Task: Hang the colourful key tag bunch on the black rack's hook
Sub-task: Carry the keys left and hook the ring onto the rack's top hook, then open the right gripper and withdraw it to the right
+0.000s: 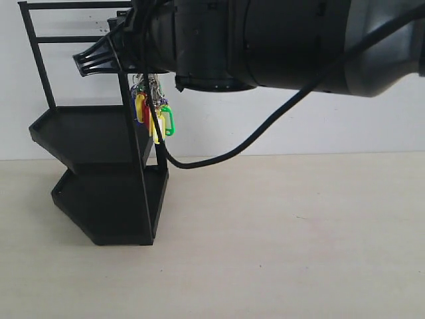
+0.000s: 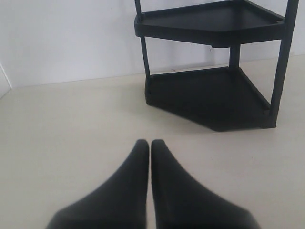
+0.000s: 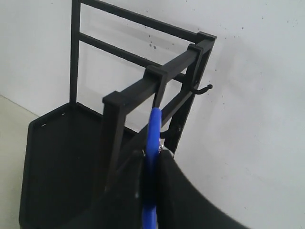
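The black rack [image 1: 99, 173] stands at the left against the white wall; its two trays also show in the left wrist view [image 2: 214, 95]. My right gripper [image 1: 89, 61] reaches in at the top rails, shut on the blue-sleeved loop [image 3: 153, 133] of the colourful key tag bunch. The yellow, green and red tags [image 1: 151, 114] dangle below it beside the rack's front upright. A thin hook [image 3: 202, 89] with an upturned tip sticks out from the far corner post, apart from the loop. Whether the loop rests on anything cannot be told. My left gripper [image 2: 149, 143] is shut on nothing, well above the table.
My right arm [image 1: 285, 40] fills the top of the exterior view, and its black cable [image 1: 219, 156] sags in front of the wall. A beige tabletop [image 1: 279, 239] spreads out to the right of the rack. The white wall stands close behind the rack.
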Controlling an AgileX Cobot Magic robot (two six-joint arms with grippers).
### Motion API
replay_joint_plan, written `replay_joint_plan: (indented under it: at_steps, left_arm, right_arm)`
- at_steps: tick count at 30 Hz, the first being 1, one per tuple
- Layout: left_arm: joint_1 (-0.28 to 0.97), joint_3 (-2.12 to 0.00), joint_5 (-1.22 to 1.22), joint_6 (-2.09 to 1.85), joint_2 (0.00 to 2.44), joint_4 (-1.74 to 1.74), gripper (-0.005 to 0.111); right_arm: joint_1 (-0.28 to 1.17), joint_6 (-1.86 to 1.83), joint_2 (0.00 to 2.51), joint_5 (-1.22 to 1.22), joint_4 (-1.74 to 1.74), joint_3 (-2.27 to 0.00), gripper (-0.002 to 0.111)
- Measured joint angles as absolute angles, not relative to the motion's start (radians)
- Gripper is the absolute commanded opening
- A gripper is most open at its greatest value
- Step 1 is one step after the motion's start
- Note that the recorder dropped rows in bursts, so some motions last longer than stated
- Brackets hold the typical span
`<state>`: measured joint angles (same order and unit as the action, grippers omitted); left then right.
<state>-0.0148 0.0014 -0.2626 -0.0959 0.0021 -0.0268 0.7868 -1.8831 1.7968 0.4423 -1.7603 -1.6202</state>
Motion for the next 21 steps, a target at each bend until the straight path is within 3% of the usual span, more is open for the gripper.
replay_joint_plan:
  at_steps: [3, 8, 9, 15, 18, 21]
  left_arm:
    - [-0.015, 0.001, -0.263, -0.096, 0.002, -0.027, 0.004]
    - [-0.015, 0.001, -0.263, -0.096, 0.002, -0.027, 0.004]
    - [-0.015, 0.001, -0.263, -0.096, 0.002, -0.027, 0.004]
    - [-0.015, 0.001, -0.263, -0.096, 0.002, -0.027, 0.004]
    - [-0.015, 0.001, -0.263, -0.096, 0.002, -0.027, 0.004]
    - [-0.015, 0.001, -0.263, -0.096, 0.002, -0.027, 0.004]
  right_arm:
    - [0.787, -1.881, 1.797, 0.447, -1.76, -1.62, 0.009]
    - [0.787, -1.873, 1.797, 0.445, -1.757, -1.622, 0.039]
    - [0.787, -1.873, 1.797, 0.445, -1.757, -1.622, 0.04]
    - [0.799, -1.873, 1.773, 0.607, -1.754, -1.622, 0.038]
    - [0.854, -1.934, 1.71, 0.868, -1.748, -1.624, 0.001]
    - [0.909, -2.032, 1.694, 1.054, -1.744, -1.623, 0.0]
